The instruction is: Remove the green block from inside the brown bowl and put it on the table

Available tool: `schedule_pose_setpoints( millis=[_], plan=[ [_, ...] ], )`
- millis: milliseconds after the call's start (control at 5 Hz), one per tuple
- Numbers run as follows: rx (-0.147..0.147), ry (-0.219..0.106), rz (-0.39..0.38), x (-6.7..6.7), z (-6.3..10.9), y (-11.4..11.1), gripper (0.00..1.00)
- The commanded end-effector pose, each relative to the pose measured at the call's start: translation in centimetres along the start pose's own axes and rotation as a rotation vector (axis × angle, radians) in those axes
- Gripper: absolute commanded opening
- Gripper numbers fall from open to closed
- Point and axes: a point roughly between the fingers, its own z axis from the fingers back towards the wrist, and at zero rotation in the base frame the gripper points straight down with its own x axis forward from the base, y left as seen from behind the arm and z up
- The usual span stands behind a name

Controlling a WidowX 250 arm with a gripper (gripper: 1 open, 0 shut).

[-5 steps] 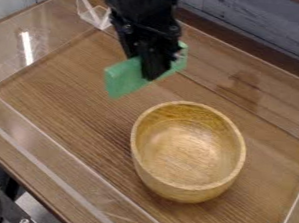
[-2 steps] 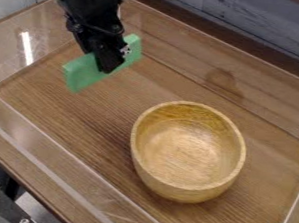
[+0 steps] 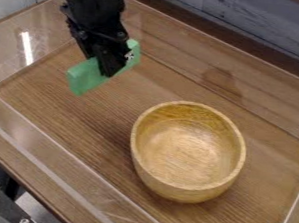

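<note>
My black gripper (image 3: 109, 61) is shut on the green block (image 3: 89, 74), which hangs tilted from its fingers a little above the table (image 3: 224, 76), to the upper left of the bowl. The block's lower end sticks out below and to the left of the fingers. The brown bowl (image 3: 185, 183), round and light wooden, sits at the lower right with nothing visible inside it. The gripper points steeply down and stands well apart from the bowl's rim.
Clear acrylic walls (image 3: 52, 169) edge the tabletop along the front and left. A grey plank wall (image 3: 256, 19) runs behind. Open wood surface lies under and around the held block.
The gripper carried the green block leftward and slightly downward, away from the bowl; since the nearer earlier frame it has barely shifted. The bowl has not moved.
</note>
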Motion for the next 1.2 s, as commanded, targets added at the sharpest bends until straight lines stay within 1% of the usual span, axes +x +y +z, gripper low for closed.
schedule_pose_setpoints(
  millis=[0,400,1000],
  plan=[
    [0.026,-0.028,-0.006,1.1,0.0,0.1,0.0],
    [0.04,-0.037,0.007,1.9,-0.7,0.1,0.0],
    [0.055,-0.039,0.018,2.2,-2.2,0.4,0.0]
  ],
)
